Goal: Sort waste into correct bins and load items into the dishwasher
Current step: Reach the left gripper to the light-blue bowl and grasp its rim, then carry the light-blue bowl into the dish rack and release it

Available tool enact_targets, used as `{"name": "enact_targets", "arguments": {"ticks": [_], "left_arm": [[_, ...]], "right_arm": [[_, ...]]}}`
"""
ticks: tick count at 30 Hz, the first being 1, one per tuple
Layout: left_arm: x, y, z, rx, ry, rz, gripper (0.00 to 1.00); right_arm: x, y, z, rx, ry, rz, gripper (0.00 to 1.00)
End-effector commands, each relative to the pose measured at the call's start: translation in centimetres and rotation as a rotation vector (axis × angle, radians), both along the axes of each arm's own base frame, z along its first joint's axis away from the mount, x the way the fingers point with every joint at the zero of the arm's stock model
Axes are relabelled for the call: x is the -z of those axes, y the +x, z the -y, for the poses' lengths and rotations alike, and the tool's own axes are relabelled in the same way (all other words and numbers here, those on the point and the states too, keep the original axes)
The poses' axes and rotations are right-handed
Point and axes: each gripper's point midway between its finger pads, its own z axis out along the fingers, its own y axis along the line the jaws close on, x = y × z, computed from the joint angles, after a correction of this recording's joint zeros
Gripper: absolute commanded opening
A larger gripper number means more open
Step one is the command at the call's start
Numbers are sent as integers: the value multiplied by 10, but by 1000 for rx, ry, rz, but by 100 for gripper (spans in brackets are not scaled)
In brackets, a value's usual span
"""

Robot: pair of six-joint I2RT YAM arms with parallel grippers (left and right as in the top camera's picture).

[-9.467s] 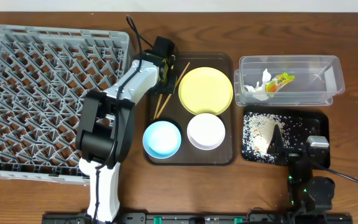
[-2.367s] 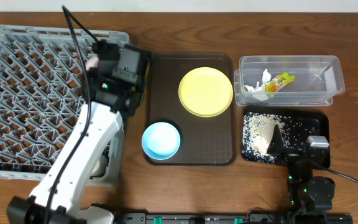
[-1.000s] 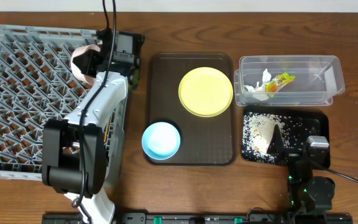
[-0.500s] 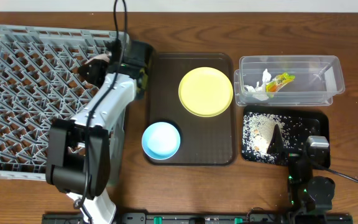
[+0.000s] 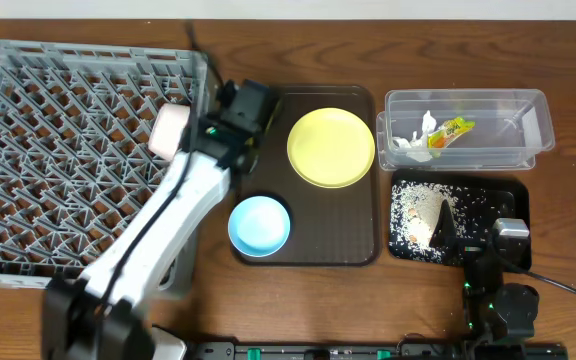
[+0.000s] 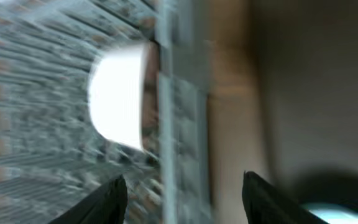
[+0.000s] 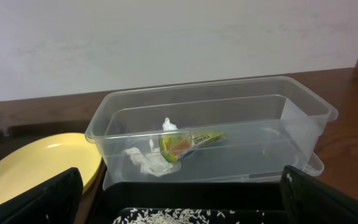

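The white bowl (image 5: 171,128) stands on edge in the grey dish rack (image 5: 48,150), near its right rim. My left gripper (image 5: 218,125) hovers over that rim, just right of the bowl, open and empty. The blurred left wrist view shows the bowl (image 6: 120,96) ahead and left of the open fingers (image 6: 182,196). The yellow plate (image 5: 331,147) and light-blue bowl (image 5: 260,224) lie on the brown tray (image 5: 353,245). My right gripper (image 7: 182,205) is open and empty at the near edge of the black tray (image 5: 513,195). The chopsticks are hidden.
The clear tub (image 5: 528,110) at the back right holds the green-and-orange wrapper (image 5: 452,130) and white paper scraps (image 5: 413,140). Rice crumbs (image 5: 418,215) lie in the black tray. My left arm crosses the rack's right edge.
My left gripper has let go of the white bowl, which now stands in the rack, and has swung right toward the brown tray. The right arm has not moved.
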Motion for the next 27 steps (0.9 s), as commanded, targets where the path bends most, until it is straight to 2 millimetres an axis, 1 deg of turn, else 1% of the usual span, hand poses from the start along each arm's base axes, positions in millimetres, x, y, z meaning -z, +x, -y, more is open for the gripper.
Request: {"name": "enact_targets", "arguments": {"ticks": [1, 3, 4, 7, 12, 16, 18, 21, 22, 23, 25, 27], "left_arm": [[3, -35, 38, -17, -328, -127, 60], [9, -54, 38, -62, -358, -205, 59], [18, -66, 37, -70, -359, -263, 59], [41, -82, 35, -91, -352, -339, 59], [76, -92, 28, -144, -344, -361, 59], [101, -102, 18, -211, -348, -376, 58], [112, -104, 14, -221, -349, -375, 54], [127, -105, 10, -231, -356, -365, 50], [132, -106, 9, -232, -357, -363, 47], [135, -107, 9, -234, -360, -366, 43], [138, -110, 15, -227, -394, -387, 36], [136, -110, 23, -216, -434, -398, 22]], "right_arm": [[0, 0, 2, 11, -11, -1, 99], [0, 0, 3, 11, -11, -1, 99], [0, 0, 2, 11, -11, -1, 99], [0, 0, 3, 11, -11, -1, 99], [0, 0, 3, 11, -11, -1, 99], [0, 0, 3, 11, -11, -1, 99], [0, 0, 3, 11, -11, -1, 99], [0, 0, 2, 11, -11, -1, 99], [0, 0, 3, 11, -11, -1, 99], [0, 0, 2, 11, -11, -1, 99], [0, 0, 2, 11, -11, -1, 99], [0, 0, 3, 11, -11, -1, 99]]}}
